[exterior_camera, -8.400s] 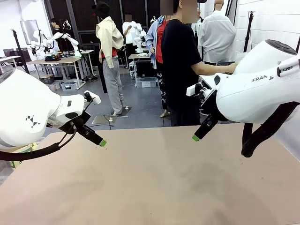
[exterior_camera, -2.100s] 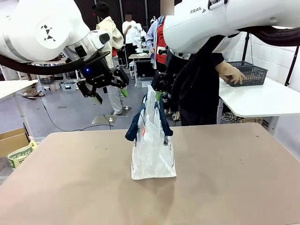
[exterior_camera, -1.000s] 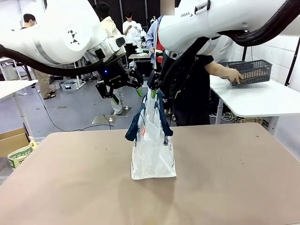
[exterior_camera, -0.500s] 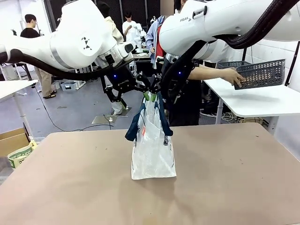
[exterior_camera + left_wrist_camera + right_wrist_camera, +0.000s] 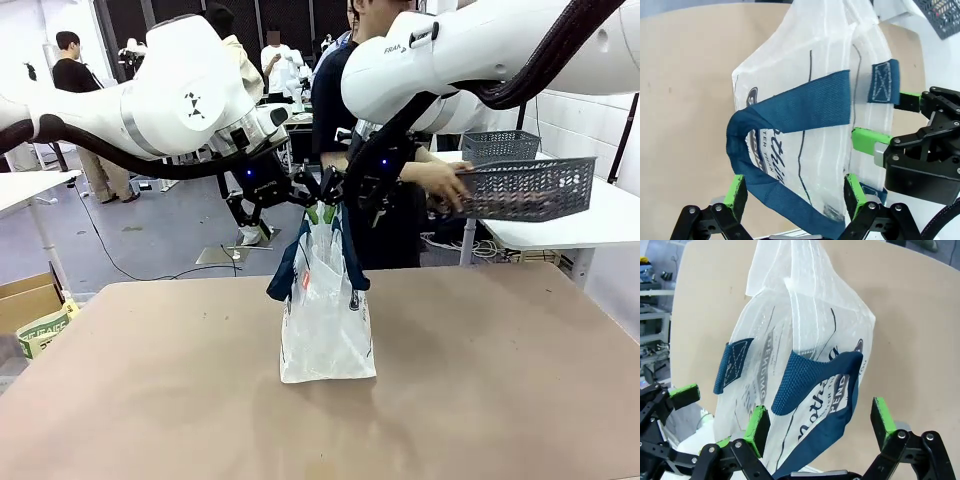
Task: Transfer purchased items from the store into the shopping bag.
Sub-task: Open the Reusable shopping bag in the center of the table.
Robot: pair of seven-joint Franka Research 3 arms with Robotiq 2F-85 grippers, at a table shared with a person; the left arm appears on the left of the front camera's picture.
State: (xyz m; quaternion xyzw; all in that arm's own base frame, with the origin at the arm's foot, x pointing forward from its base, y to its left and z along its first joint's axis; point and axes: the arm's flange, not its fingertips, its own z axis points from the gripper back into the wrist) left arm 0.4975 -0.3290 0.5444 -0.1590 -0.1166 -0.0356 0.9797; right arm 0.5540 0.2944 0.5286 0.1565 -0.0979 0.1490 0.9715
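Left gripper (image 5: 792, 187) (spread) at shopping bag (image 5: 805, 75)

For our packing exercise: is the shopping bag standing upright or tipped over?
Upright: the shopping bag stands on its base on the table, mouth upward.

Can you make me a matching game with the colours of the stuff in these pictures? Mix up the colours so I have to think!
Things:
1. shopping bag
2. lattice basket
3. strap handle
4. pincer pads

Colours:
A. green
B. navy blue
C. dark grey
D. see-through white

Right pairs: 1-D, 2-C, 3-B, 4-A
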